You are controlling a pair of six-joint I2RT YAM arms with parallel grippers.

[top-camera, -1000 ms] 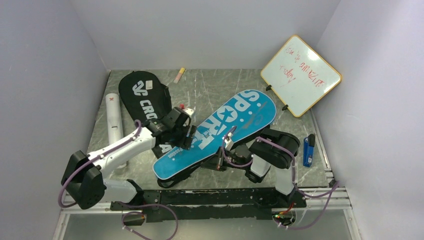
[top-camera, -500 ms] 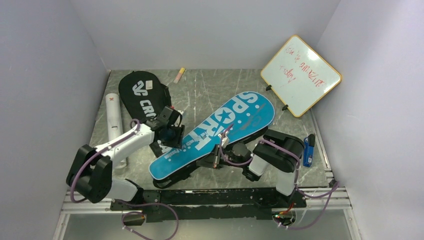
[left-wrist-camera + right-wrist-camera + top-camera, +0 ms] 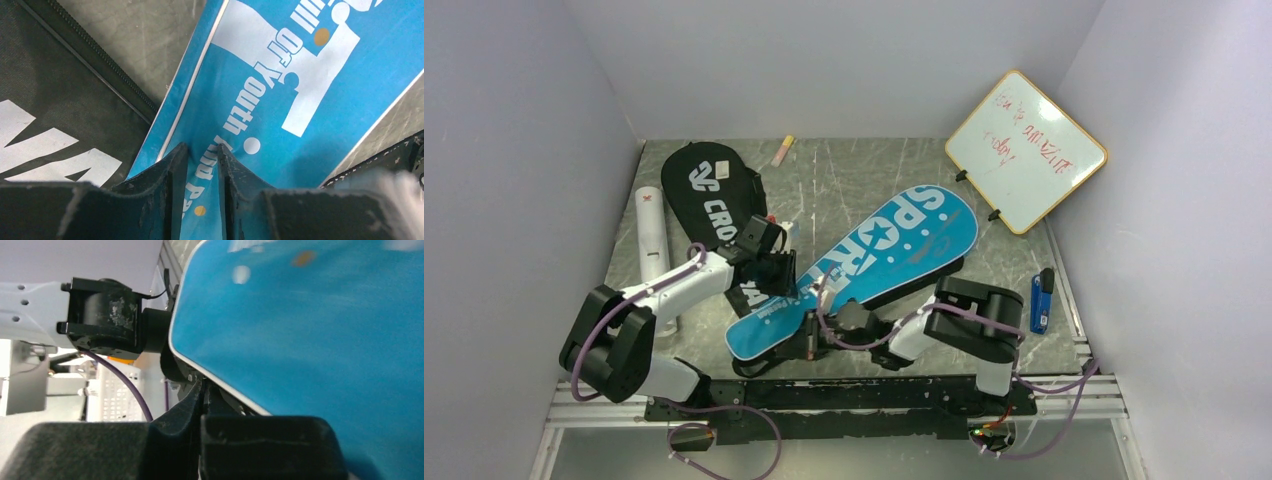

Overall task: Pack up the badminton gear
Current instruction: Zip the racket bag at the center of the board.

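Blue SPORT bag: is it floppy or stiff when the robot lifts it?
Probably stiff: the blue bag looks like a flat board and keeps its shape at the left jaws. Its weight can't be judged yet. Its smooth skin may slip.

Closed tool under blue cover

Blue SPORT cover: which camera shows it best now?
Top external: nearly all of the blue SPORT cover shows, lying diagonally across the table, lettering readable. Left wrist gives only a close patch of its print beyond the left end effector. Right wrist gives a blurred blue stretch and its white-piped edge.
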